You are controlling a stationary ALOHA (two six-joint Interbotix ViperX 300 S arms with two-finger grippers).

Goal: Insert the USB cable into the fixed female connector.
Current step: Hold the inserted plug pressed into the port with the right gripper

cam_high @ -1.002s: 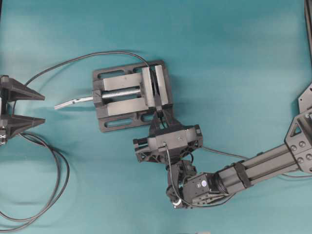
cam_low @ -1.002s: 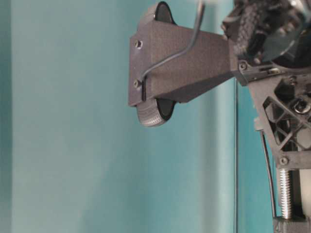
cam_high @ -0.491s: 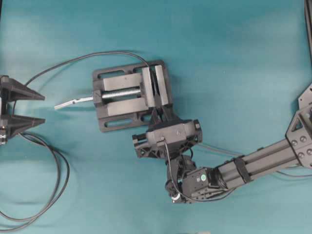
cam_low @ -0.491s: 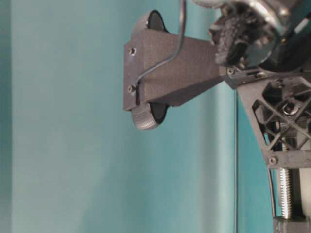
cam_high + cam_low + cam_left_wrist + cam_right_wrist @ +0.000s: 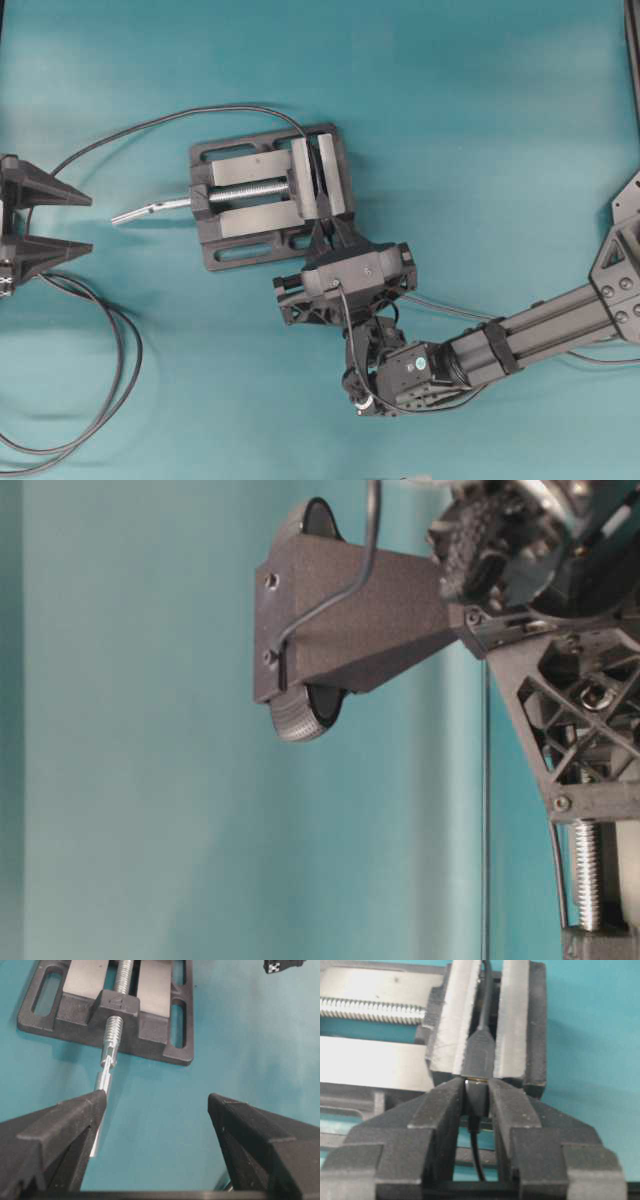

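Note:
The fixed female connector point(image 5: 479, 1057), a small black socket head, sits clamped between the pale jaws of the dark grey vise point(image 5: 250, 190) point(image 5: 512, 1020). My right gripper point(image 5: 476, 1085) point(image 5: 325, 238) is shut on the black plug of the USB cable point(image 5: 476, 1097) right at the vise's near edge. The plug's front meets the socket's mouth, with a thin bright metal strip showing between them. The cable's thin strand point(image 5: 455, 311) trails back to the right. My left gripper point(image 5: 88, 222) point(image 5: 157, 1100) stands open and holds nothing at the far left.
The vise's silver screw handle point(image 5: 150, 210) point(image 5: 107, 1067) points toward the left gripper. The longer dark cable point(image 5: 150, 125) arcs from the vise's top to the left and loops at the lower left point(image 5: 110, 380). The right arm point(image 5: 530, 340) reaches in from the right edge.
My right gripper has edged a little closer to the vise with the plug, and its wrist and forearm have shifted slightly. The left gripper has not moved.

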